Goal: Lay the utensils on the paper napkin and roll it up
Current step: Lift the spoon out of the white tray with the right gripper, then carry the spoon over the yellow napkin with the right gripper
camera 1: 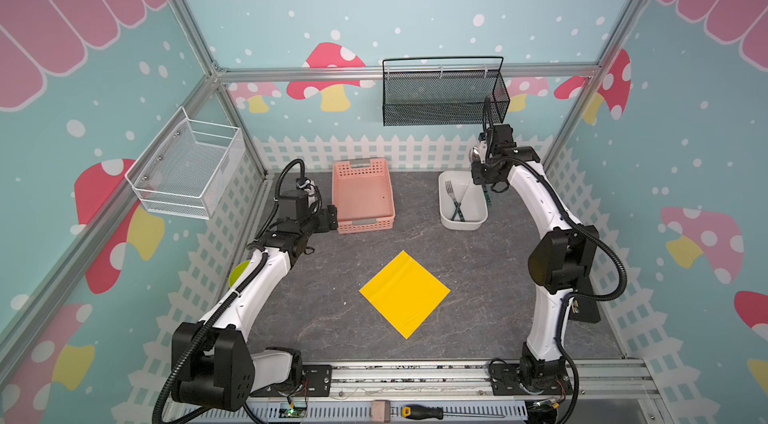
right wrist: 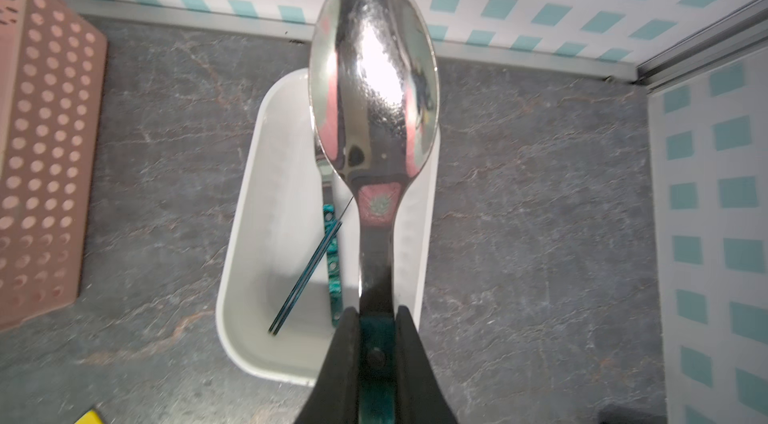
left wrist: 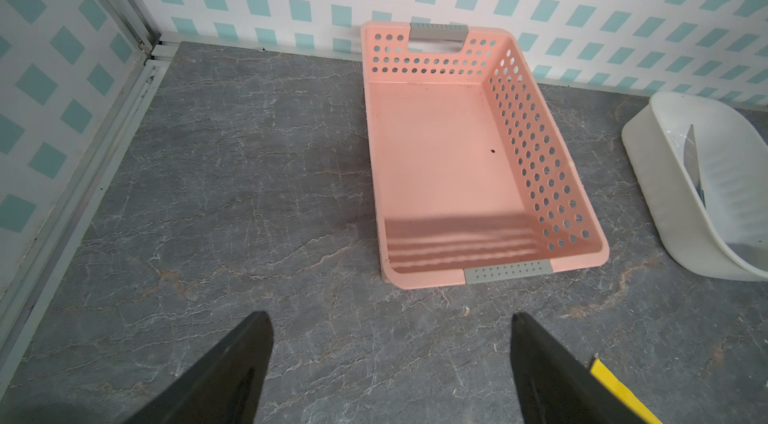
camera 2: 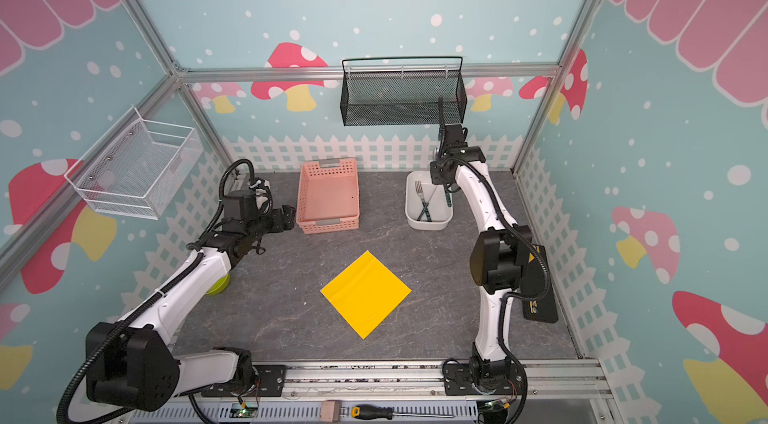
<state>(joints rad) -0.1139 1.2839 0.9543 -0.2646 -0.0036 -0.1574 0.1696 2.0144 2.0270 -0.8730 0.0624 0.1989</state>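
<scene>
right gripper (right wrist: 376, 312) clenched on spoon (right wrist: 374, 81) handle above white tub (right wrist: 266, 235); fork (right wrist: 333, 268), knife (right wrist: 299, 280) inside; left gripper (left wrist: 390, 314) released near pink basket (left wrist: 457, 152); paper napkin (camera 1: 404, 294) flat on bench (camera 1: 316, 309)

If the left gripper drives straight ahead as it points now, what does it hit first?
Probably the pink basket: its near end wall lies just ahead of the open left gripper, though depth is unclear.

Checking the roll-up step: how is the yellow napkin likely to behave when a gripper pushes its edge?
The napkin looks thin and lies flat with faint creases, so probably floppy and light. On the smooth table it may slide rather than fold when pushed. Nothing lies on it, so a lifted corner would likely drag the sheet.
</scene>
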